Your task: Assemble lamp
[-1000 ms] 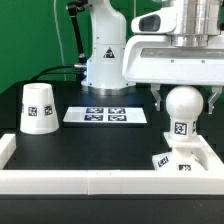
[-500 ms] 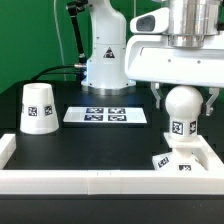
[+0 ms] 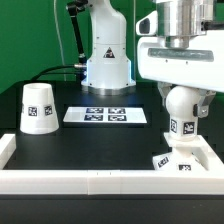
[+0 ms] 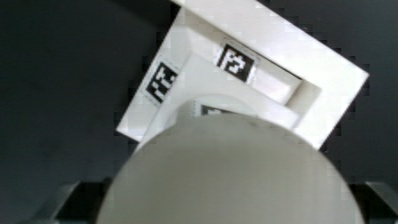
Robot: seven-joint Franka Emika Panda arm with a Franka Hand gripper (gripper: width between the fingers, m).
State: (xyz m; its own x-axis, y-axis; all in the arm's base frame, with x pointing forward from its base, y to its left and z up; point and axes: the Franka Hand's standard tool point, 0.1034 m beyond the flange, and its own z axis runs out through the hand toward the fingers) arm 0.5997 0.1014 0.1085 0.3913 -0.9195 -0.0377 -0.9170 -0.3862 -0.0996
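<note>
The ball-shaped bulb stands on the post of the flat square base at the exterior view's right. My gripper is over it, with a finger on each side of the ball, shut on it. In the wrist view the bulb fills the span between the dark fingers, with the tagged base beneath it; my gripper surrounds the ball. The tapered shade stands mouth down, alone, at the exterior view's left.
The marker board lies flat in the middle of the black table. A white rail-like border runs along the front and both sides. The arm's own pedestal stands behind the marker board.
My hand has turned about its upright axis over the bulb. The fingers that showed clearly at both sides are still in view, the left one now partly behind the ball. Bulb, base and shade stay in place.
</note>
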